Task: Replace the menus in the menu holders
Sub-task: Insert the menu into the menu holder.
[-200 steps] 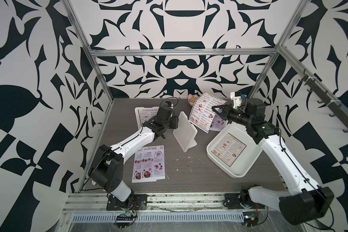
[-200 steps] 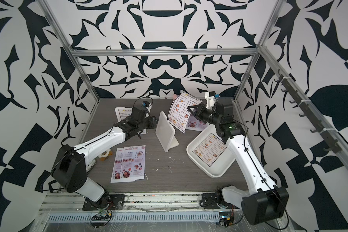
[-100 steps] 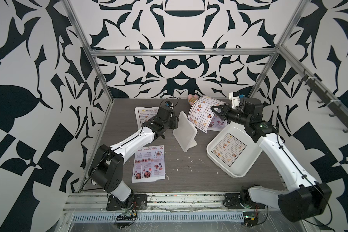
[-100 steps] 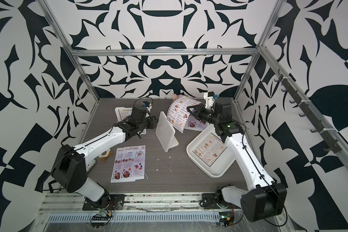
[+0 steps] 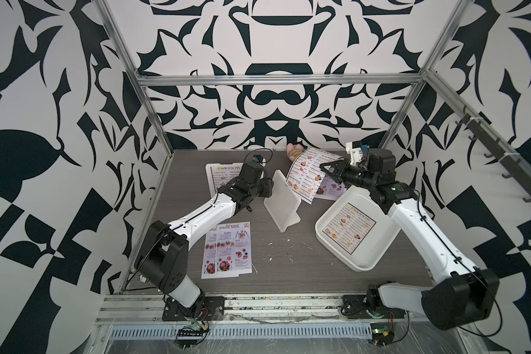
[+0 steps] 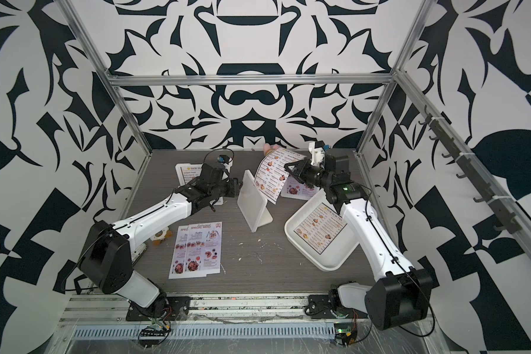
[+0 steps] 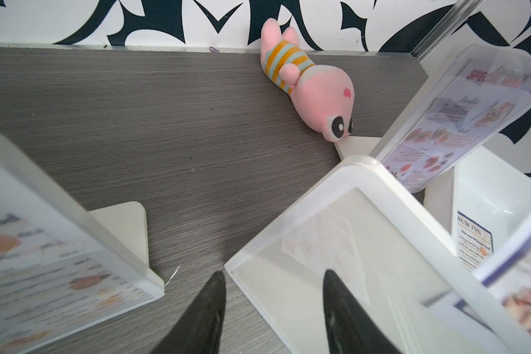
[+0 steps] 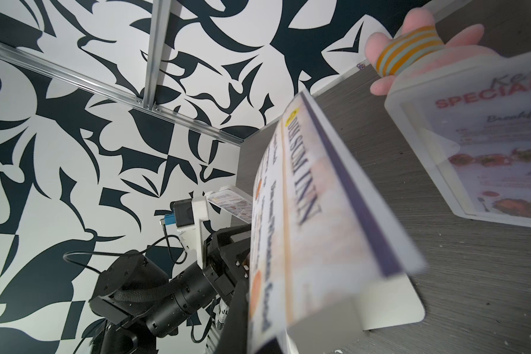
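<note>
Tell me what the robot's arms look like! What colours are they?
Both arms have smooth white shells with chunky black joints and black bases. The left arm and right arm each carry thin black cables along them. Each tool is black, with pointed black fingers. A small white camera block with a blue part sits on each wrist.

Pink plush toy (image 7: 307,82) on grey table (image 7: 135,122) near empty menu holder (image 7: 344,245)

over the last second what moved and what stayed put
The right gripper, shut on a Dim Sum Inn menu, carried it a little to the left, toward the empty menu holder. The left gripper stayed at that holder's edge; tray and flat menus unchanged.
</note>
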Controlling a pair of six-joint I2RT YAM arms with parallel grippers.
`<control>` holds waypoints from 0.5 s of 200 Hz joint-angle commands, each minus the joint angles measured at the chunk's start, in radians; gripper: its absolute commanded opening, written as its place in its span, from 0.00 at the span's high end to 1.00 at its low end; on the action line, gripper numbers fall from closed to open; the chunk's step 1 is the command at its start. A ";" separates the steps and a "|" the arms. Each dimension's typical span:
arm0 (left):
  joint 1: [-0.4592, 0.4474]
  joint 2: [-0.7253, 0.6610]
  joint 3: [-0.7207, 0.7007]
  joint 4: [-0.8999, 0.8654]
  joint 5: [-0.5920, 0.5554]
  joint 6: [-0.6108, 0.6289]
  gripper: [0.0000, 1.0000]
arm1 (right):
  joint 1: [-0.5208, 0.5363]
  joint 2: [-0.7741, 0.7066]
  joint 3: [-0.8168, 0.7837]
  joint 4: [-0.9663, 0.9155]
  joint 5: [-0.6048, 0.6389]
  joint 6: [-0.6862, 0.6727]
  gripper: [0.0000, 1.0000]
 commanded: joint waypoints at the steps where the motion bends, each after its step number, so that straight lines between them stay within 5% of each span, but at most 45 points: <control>1: -0.006 -0.011 0.009 0.005 0.013 0.019 0.47 | 0.000 0.005 0.054 0.013 0.012 -0.045 1.00; 100: -0.023 -0.049 0.029 -0.045 0.010 0.037 0.46 | 0.103 0.089 0.121 0.017 0.060 -0.177 1.00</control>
